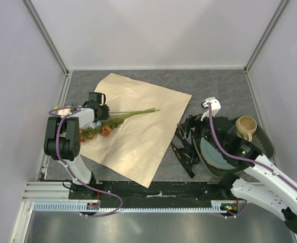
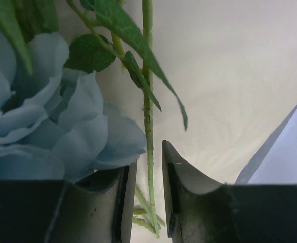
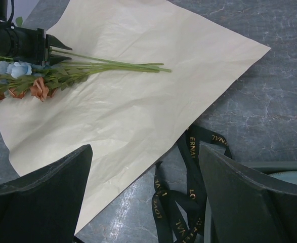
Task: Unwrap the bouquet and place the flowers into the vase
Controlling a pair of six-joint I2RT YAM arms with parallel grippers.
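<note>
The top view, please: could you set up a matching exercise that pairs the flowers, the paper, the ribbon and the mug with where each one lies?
Things:
1 flowers
2 paper
3 ribbon
4 mug

Places:
A on the dark tray at the right
B spread flat on the table
C lying on the paper, at its left edge
D loose on the table, between paper and tray

Pairs: 1-C; 2-B; 3-D; 4-A

the flowers [image 1: 119, 118] lie loose on the flattened kraft paper [image 1: 138, 144], stems pointing right, blooms left.
</note>
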